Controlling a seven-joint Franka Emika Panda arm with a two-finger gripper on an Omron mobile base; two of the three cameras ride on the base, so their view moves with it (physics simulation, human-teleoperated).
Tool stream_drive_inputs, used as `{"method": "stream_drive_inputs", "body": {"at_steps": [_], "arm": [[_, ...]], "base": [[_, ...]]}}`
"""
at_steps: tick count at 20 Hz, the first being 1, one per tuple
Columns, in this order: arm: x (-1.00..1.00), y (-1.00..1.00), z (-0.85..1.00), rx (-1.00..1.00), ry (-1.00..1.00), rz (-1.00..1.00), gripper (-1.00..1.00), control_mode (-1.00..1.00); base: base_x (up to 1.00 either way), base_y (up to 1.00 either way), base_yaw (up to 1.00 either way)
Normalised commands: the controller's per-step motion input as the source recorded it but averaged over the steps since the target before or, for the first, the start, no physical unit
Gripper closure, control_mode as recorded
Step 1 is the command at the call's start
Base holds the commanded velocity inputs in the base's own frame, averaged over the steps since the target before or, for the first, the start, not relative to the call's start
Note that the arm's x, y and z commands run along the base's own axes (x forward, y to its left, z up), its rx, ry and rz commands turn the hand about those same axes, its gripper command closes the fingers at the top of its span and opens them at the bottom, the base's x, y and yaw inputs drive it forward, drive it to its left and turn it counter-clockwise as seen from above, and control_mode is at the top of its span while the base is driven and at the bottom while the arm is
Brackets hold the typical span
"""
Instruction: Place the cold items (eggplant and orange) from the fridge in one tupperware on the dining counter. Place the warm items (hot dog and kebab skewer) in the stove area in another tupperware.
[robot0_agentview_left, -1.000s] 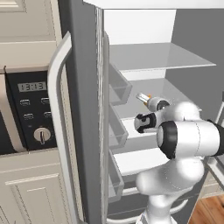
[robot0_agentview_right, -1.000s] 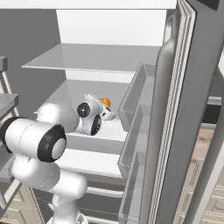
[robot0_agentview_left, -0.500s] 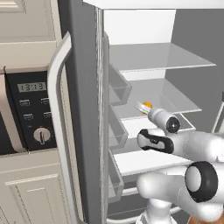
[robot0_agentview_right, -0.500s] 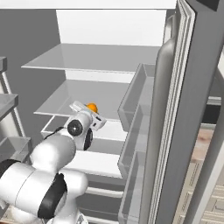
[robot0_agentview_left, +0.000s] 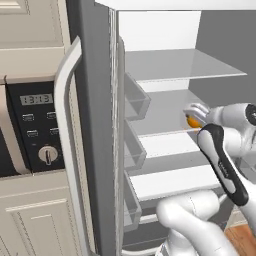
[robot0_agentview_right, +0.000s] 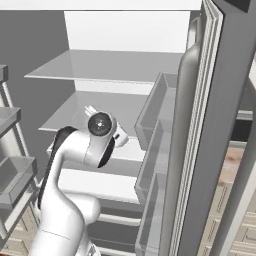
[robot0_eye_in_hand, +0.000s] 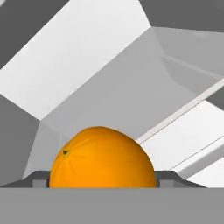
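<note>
Fridge (robot0_agentview_left: 95, 125) stands with its doors swung wide, white inside, glass shelves (robot0_agentview_right: 100, 65) stacked up the back and door bins (robot0_agentview_right: 155, 150) down the right-hand door; cream cabinet with a black oven panel (robot0_agentview_left: 37, 125) sits just left of it. Arm reaches in at middle-shelf height, elbow low, hand pointing toward the back wall. Claw (robot0_agentview_left: 196, 116) is part open, and the orange (robot0_eye_in_hand: 101, 158) sits right between the two fingertips, dead centre in the hand view and filling the gap from one tip to the other; from the left base view a sliver of orange (robot0_agentview_left: 192, 121) shows at the tip of the hand, above the middle shelf. Looks like it's held, jaws closed onto a wide round thing, not gaping free. Key relation: fruit is straight ahead of the claw along its pointing axis, no offset either side; it's a ball, so no long axis to line up. Next move probably a straight pull back out, clear of the door bins.
</note>
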Motion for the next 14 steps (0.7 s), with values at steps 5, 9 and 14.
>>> {"method": "stream_drive_inputs", "body": {"at_steps": [5, 9, 14], "arm": [[-0.85, -0.02, -0.09, -0.21, 0.59, -0.28, 1.0, -1.0], [-0.78, 0.08, -0.79, -0.44, 0.49, -0.47, 1.0, -1.0], [-0.61, -0.01, -1.0, -0.27, 0.31, -0.43, 1.0, -1.0]], "base": [[0.0, 0.0, 0.0], [0.0, 0.0, 0.0], [0.0, 0.0, 0.0]]}}
